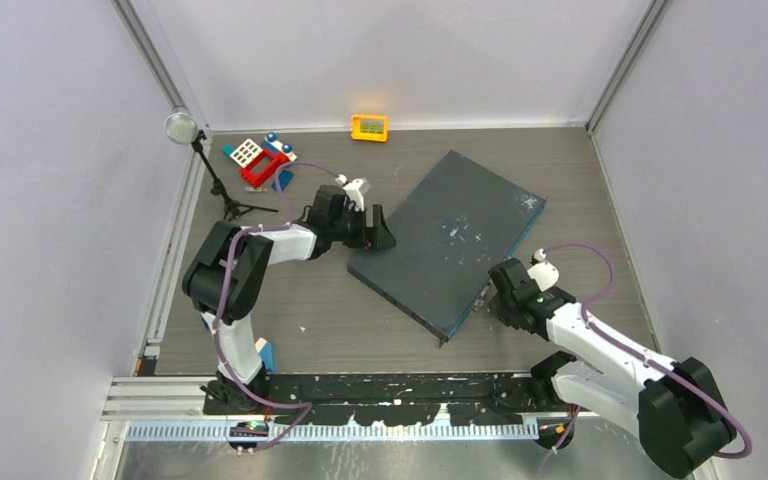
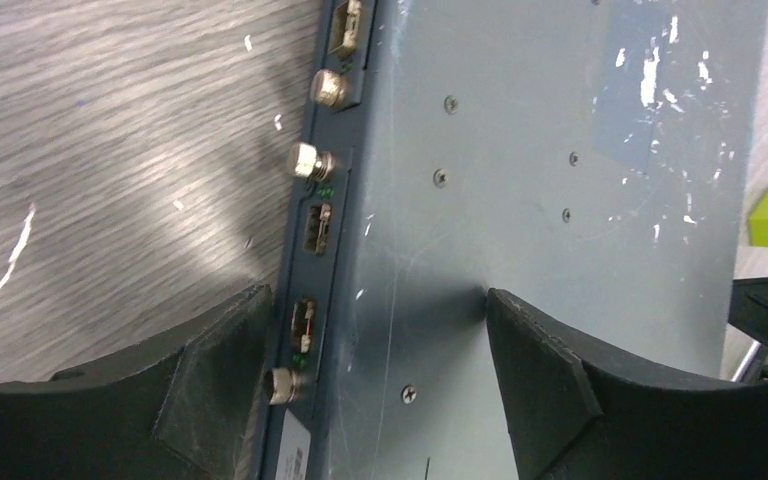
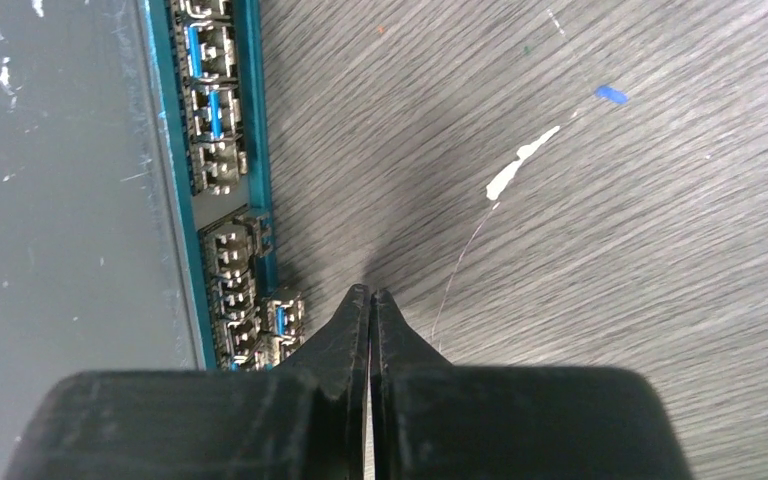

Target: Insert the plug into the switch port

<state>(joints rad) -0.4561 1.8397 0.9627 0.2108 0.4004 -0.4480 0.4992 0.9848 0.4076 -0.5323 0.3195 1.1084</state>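
Straddling the switch (image 1: 450,240) edge, left gripper (image 2: 375,300) gapes; right gripper (image 3: 370,295), pressed together, sits beside its ports (image 3: 230,270).

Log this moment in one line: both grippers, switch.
left gripper: open, straddling edge of switch | right gripper: shut, nothing visibly held, tips beside teal port face | plug: cannot tell

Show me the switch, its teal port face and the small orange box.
switch (image 1: 450,240), top view, middle of its lid.
teal port face (image 3: 212,110), right wrist view, a socket.
small orange box (image 1: 369,127), top view, its middle.
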